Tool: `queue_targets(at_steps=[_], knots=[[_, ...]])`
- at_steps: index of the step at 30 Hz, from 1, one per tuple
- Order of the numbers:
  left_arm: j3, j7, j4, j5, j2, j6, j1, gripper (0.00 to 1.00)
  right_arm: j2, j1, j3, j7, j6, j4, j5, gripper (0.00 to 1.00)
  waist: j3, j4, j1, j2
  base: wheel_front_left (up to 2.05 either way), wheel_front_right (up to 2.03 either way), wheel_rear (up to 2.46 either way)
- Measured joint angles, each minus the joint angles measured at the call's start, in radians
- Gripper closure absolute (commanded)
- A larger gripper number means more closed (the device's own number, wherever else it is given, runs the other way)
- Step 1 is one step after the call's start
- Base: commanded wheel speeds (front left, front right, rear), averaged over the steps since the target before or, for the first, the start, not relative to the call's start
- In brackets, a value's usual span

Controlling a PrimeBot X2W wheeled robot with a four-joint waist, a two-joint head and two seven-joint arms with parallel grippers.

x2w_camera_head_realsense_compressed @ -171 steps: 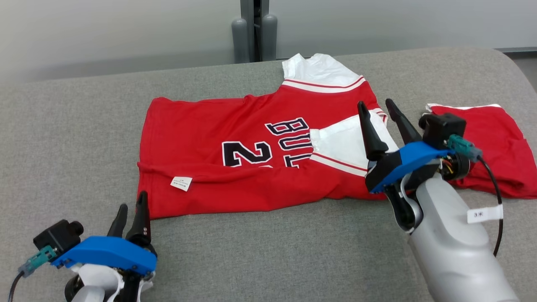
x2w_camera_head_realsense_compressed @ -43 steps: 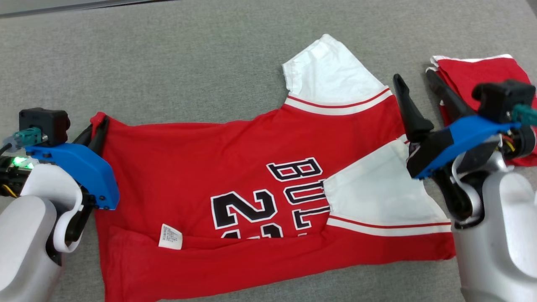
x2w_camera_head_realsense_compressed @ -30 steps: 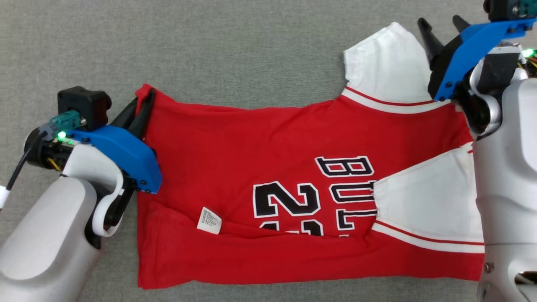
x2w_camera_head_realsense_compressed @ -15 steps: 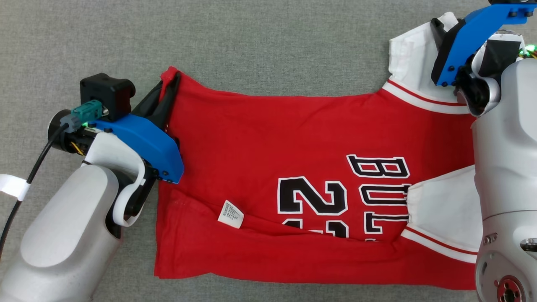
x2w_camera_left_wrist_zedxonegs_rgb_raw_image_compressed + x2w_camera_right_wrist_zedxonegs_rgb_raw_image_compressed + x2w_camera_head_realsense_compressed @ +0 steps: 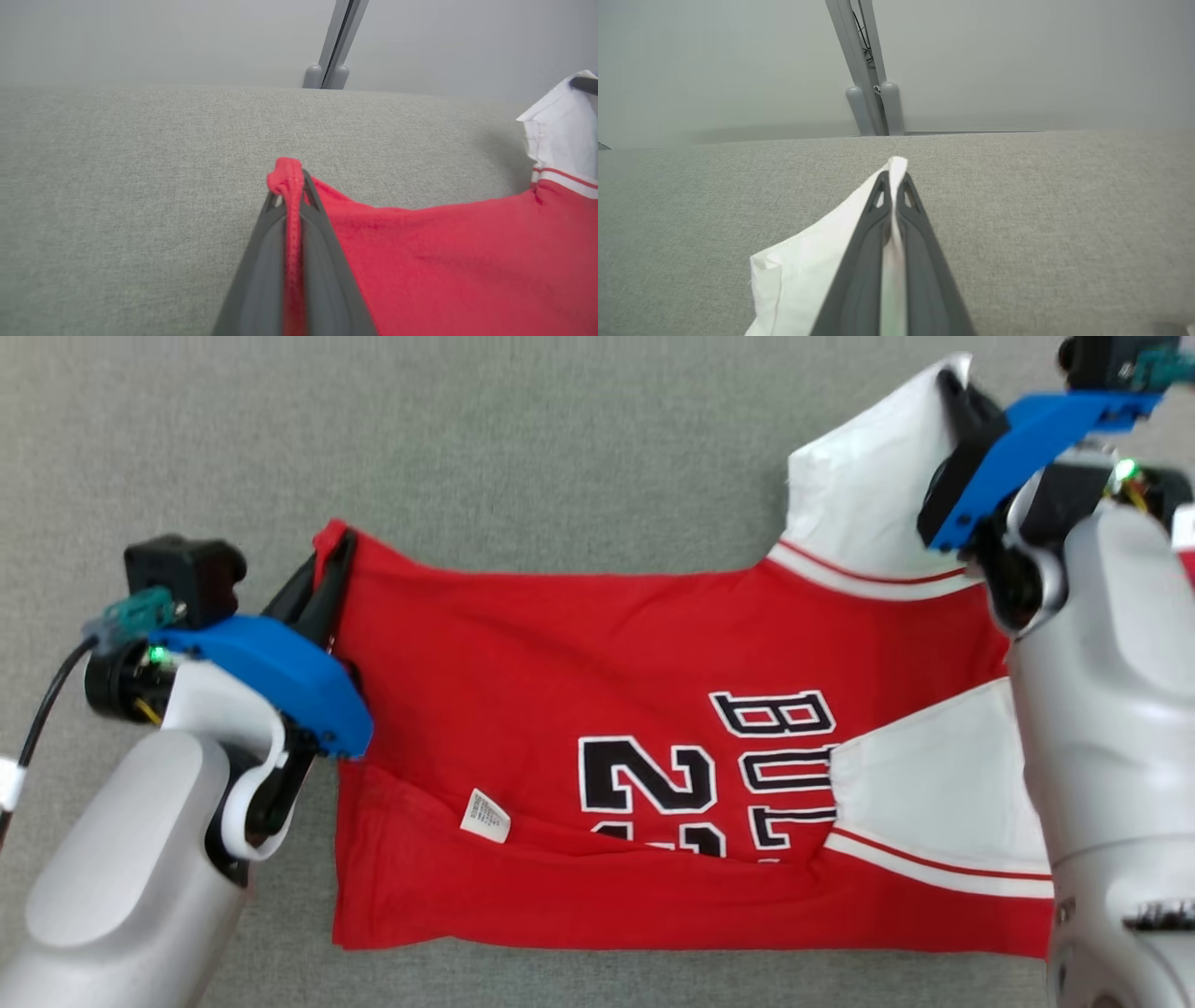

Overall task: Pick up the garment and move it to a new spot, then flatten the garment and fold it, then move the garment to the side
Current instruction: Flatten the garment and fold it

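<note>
You have the red jersey (image 5: 597, 653) spread sideways across the grey fabric surface (image 5: 560, 448), its hem end toward your left arm and its shoulder end toward your right. The black, white-edged lettering (image 5: 775, 714) and a large numeral beside it face up. The long edge nearest you is folded over onto the body, and a small white care label (image 5: 485, 815) lies on that fold. The near white sleeve (image 5: 934, 793) lies flat across the chest, partly hidden under your right forearm. The far white sleeve (image 5: 868, 485) rises off the surface to a peak at its outer corner. Your right gripper (image 5: 954, 383) is clamped on that corner: in the right wrist view the two dark fingers are pressed together with a thin strip of white cloth between them, its tip poking out past the fingertips. Your left gripper (image 5: 334, 546) is pinched on the far hem corner of the jersey; in the left wrist view the stitched red hem runs up between the closed fingers and bunches over their tips. Beyond the surface's far edge both wrist views show a pale wall (image 5: 1017, 60) and a grey post (image 5: 866, 70).
</note>
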Motion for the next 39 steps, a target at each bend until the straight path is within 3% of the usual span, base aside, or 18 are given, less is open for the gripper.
queue_targets(at_steps=[5, 12, 19, 25, 26, 27, 28, 29, 39], knots=[[0.020, -0.021, -0.004, -0.039, 0.017, 0.010, 0.092, 1.00, -0.024, 0.161, 0.133, -0.032, 0.000, -0.126, 0.177, 1.00, -0.071, -0.031, -0.0001, 0.0000, 0.00, 0.00, 0.00], [0.048, -0.085, -0.104, -0.100, 0.014, 0.035, 0.274, 1.00, -0.101, 0.509, 0.248, -0.055, 0.000, -0.459, 0.395, 1.00, -0.161, -0.076, -0.0002, 0.0000, 0.00, 0.00, 0.00], [0.107, -0.163, -0.211, -0.171, 0.005, 0.088, 0.477, 1.00, -0.098, 0.822, 0.195, -0.076, 0.000, -0.680, 0.410, 1.00, -0.225, -0.104, -0.0003, 0.0000, 0.00, 0.00, 0.00], [0.127, -0.197, -0.199, -0.198, -0.002, 0.110, 0.581, 1.00, -0.042, 0.948, 0.163, -0.061, 0.000, -0.745, 0.395, 1.00, -0.258, -0.119, -0.0003, 0.0000, 0.00, 0.00, 0.00], [0.126, -0.201, -0.193, -0.201, -0.006, 0.111, 0.591, 1.00, -0.035, 0.961, 0.156, -0.062, 0.000, -0.747, 0.391, 0.96, -0.263, -0.122, -0.0002, 0.0000, 0.00, 0.00, 0.00], [0.127, -0.207, -0.186, -0.206, -0.011, 0.111, 0.600, 0.65, -0.027, 0.972, 0.149, -0.065, 0.000, -0.747, 0.390, 0.76, -0.266, -0.124, -0.0003, 0.0000, 0.00, 0.00, 0.00], [0.125, -0.210, -0.179, -0.207, -0.014, 0.111, 0.605, 0.06, -0.022, 0.981, 0.142, -0.072, 0.000, -0.746, 0.388, 0.53, -0.269, -0.125, -0.0002, 0.0000, 0.00, 0.00, 0.00], [0.121, -0.212, -0.169, -0.207, -0.015, 0.111, 0.611, 0.00, -0.019, 0.987, 0.142, -0.076, 0.000, -0.745, 0.382, 0.00, -0.272, -0.126, -0.0002, 0.0000, 0.00, 0.00, 0.00], [0.155, -0.329, -0.142, -0.162, -0.027, 0.164, 0.656, 0.00, 0.003, 1.054, 0.054, -0.133, 0.000, -0.736, 0.327, 0.00, -0.305, -0.116, -0.0001, 0.0000, 0.00, 0.00, 0.00]])
